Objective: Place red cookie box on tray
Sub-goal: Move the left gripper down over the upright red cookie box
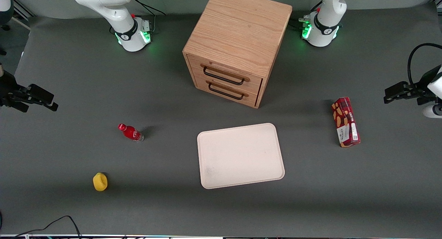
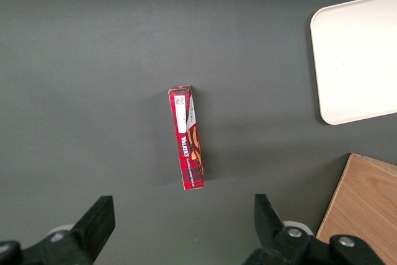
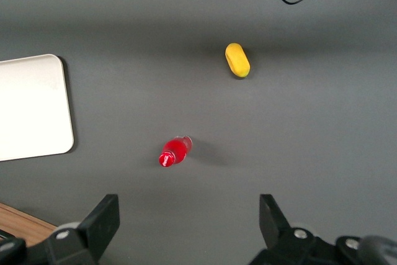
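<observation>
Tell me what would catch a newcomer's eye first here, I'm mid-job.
Likely the wooden drawer cabinet standing in the middle, with the empty cream tray lying in front of it, nearer the front camera. Next, the red cookie box on the mat toward the working arm's end, apart from the tray. The gripper hovers open above the box, touching nothing.

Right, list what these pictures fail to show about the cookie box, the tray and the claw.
- Red cookie box: underside hidden against the table in the front and left wrist views; small label print unreadable.
- Tray: cut off by the left wrist view's edge.
- Claw: open, apart from the box; arm cut off at the front view's edge.
</observation>
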`<act>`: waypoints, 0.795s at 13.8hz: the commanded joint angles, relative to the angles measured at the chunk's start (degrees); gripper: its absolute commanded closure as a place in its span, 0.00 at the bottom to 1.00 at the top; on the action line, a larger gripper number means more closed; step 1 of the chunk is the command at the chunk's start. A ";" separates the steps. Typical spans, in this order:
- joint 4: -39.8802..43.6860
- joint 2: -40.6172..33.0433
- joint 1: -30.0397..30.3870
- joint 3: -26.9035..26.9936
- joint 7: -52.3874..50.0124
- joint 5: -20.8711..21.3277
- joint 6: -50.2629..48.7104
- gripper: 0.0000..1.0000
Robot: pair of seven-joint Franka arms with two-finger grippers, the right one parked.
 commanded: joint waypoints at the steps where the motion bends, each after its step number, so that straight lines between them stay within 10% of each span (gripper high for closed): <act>1: 0.04 0.41 -1.22 0.70 -0.57 -0.27 -0.35 0.00; 11: -14.41 7.45 3.96 0.79 2.51 -1.23 12.96 0.00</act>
